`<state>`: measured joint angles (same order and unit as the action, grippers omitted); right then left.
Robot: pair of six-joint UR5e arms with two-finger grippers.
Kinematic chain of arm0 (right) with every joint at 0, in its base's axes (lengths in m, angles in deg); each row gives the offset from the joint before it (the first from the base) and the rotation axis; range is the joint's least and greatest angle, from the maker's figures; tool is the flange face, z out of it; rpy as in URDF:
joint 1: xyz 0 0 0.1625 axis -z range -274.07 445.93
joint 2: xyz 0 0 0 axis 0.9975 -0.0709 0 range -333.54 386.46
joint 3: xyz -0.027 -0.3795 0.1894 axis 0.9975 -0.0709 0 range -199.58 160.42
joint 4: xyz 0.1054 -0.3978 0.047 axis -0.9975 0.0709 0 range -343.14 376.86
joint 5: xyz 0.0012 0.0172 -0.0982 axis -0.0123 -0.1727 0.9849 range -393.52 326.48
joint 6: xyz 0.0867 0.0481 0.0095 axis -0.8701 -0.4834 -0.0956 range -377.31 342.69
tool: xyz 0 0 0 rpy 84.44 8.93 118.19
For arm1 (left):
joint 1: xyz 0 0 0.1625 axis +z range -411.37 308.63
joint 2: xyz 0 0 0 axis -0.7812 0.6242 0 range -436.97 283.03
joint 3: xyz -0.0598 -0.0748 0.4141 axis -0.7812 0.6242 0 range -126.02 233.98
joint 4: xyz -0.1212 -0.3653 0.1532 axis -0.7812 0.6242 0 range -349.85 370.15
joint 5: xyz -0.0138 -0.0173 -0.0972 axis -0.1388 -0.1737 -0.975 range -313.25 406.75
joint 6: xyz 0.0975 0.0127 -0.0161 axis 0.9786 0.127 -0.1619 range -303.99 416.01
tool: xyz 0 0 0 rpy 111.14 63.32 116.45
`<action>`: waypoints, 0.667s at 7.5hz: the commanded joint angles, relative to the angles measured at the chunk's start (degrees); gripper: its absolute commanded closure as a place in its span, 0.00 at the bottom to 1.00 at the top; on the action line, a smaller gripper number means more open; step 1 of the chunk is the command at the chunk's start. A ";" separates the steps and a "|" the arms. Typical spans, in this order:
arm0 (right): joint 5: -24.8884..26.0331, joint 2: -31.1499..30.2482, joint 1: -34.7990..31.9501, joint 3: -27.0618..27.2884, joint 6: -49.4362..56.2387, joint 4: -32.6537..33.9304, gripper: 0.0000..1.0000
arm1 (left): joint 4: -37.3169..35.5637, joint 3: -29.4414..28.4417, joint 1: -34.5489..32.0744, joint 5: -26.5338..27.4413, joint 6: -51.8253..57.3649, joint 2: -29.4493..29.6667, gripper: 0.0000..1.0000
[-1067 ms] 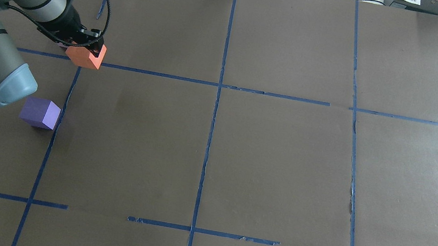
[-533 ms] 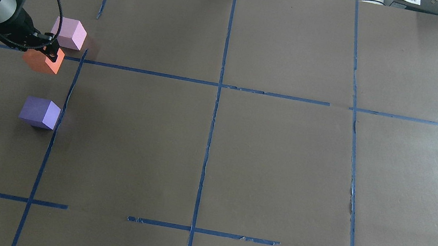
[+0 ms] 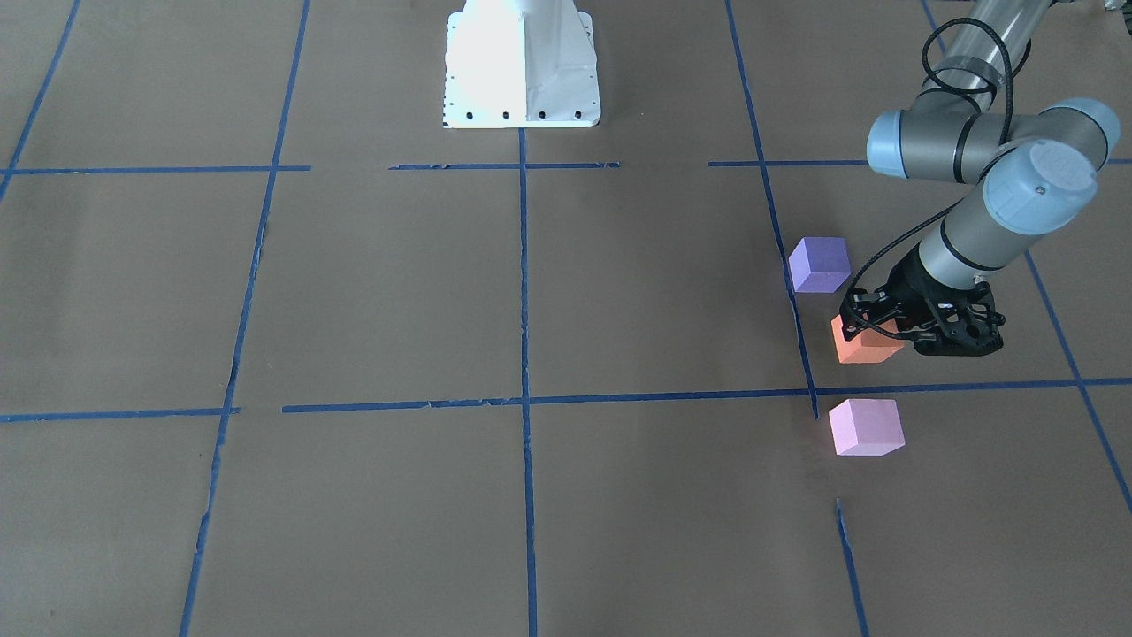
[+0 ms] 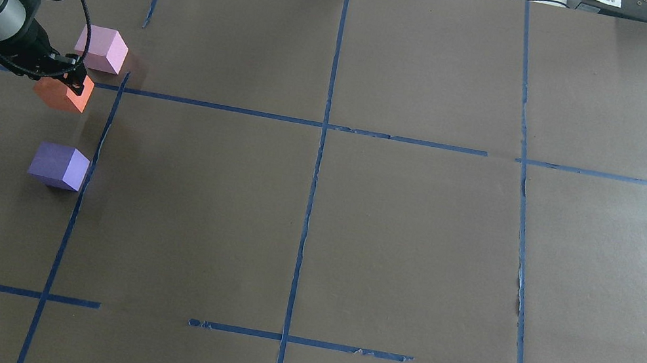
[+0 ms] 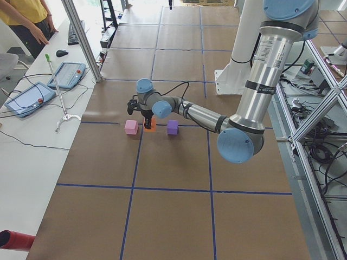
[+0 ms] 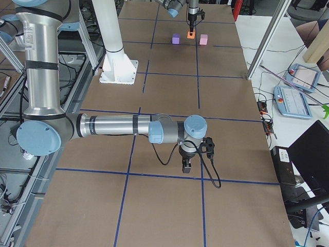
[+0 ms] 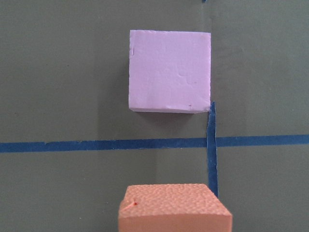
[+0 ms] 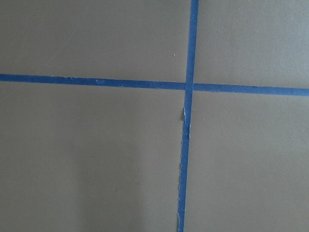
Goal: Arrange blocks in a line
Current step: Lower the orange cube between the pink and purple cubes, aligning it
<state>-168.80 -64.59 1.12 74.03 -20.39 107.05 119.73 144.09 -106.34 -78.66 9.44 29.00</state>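
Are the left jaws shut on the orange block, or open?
Shut on it, it seems: the left gripper sits over the orange block, its jaws close against the block in the overhead and front views.

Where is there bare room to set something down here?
Bare paper spans every cell right of the centre tape line, overhead view. Crowded only at far left: pink block, orange block in the left gripper, and purple block, with narrow gaps between.
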 commanded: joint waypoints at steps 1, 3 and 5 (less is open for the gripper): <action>0.01 0.00 0.00 0.00 0.00 -0.02 0.00 | 3.01 -3.09 0.29 -0.01 -0.27 0.38 0.75; 0.02 0.00 0.00 0.00 0.00 -0.02 0.00 | 4.24 -4.15 0.82 0.08 -0.45 0.64 0.75; 0.02 0.00 0.00 0.00 0.00 0.07 0.00 | 4.51 -4.59 1.00 -0.01 -2.10 0.99 0.75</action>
<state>-168.79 -64.59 1.12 74.03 -20.39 107.06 123.97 139.79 -105.44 -78.64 8.63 29.80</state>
